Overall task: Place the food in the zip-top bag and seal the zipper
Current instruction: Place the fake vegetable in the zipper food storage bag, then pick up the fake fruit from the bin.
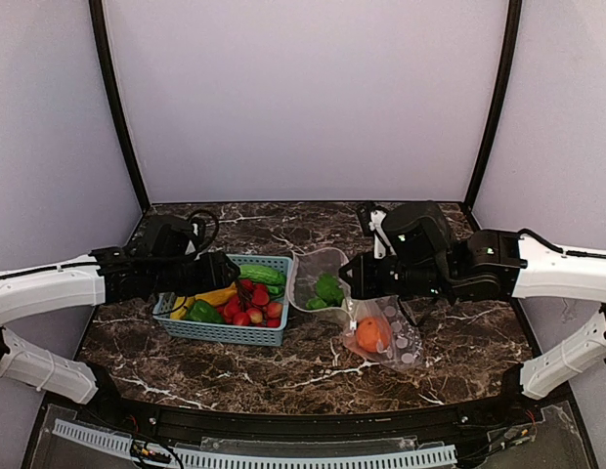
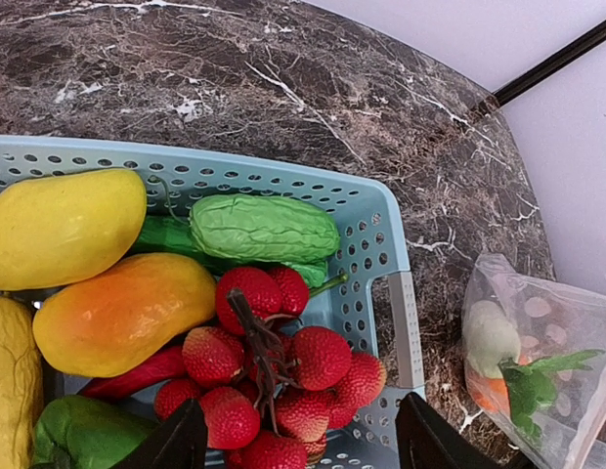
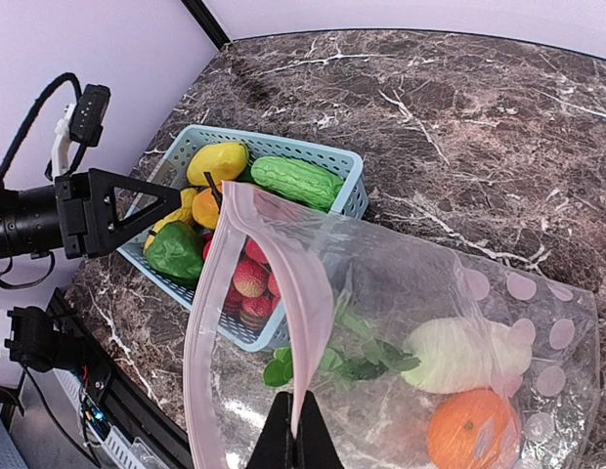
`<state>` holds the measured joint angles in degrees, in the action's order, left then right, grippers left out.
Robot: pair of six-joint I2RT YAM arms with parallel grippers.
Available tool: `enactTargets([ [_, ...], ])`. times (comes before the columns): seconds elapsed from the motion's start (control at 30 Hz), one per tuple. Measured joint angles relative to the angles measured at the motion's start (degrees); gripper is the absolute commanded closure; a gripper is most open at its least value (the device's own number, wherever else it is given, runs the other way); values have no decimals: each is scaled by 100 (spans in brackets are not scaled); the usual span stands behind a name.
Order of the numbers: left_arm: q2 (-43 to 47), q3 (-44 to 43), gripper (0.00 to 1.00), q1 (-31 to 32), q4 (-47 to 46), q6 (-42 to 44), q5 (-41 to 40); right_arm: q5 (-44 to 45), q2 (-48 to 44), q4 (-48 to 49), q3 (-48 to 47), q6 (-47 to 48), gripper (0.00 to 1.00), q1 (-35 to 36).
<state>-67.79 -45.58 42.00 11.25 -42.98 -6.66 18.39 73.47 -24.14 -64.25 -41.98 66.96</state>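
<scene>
Bag [image 3: 459, 293] rim is pinched open by the right claw [image 3: 295, 432] for loading; left claw [image 2: 303, 437] is spread wide over basket [image 2: 381, 244] strawberries [image 2: 283, 386].

Basket [image 1: 225, 334] left of bag [image 1: 317, 266], orange [image 1: 371, 334] inside

Both arms wear smooth white rounded shells, the left arm [image 1: 44, 288] and the right arm [image 1: 567, 269] alike, each giving way to bulky black housings at the wrist. A black cable [image 1: 203, 227] curls above the left wrist, and a second cable [image 1: 542, 237], thin and black, trails along the right. The left gripper [image 2: 303, 445] has matte black wedge-shaped fingers [image 2: 176, 442]; the right gripper [image 3: 296, 440] shows narrow black tips
</scene>
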Motion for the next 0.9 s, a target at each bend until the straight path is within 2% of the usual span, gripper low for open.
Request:
enactTargets([
  [0.27, -586, 140, 42, -238, -483, -96, 304, 9, 2, 0, 0, 2, 100, -11],
  [0.63, -1180, 140, 53, -251, -822, -140, 494, 7, 4, 0, 0, 7, 100, -72],
  [0.9, -1381, 151, 66, -251, -1043, -227, 603, 4, 22, 0, 0, 9, 100, -107],
])
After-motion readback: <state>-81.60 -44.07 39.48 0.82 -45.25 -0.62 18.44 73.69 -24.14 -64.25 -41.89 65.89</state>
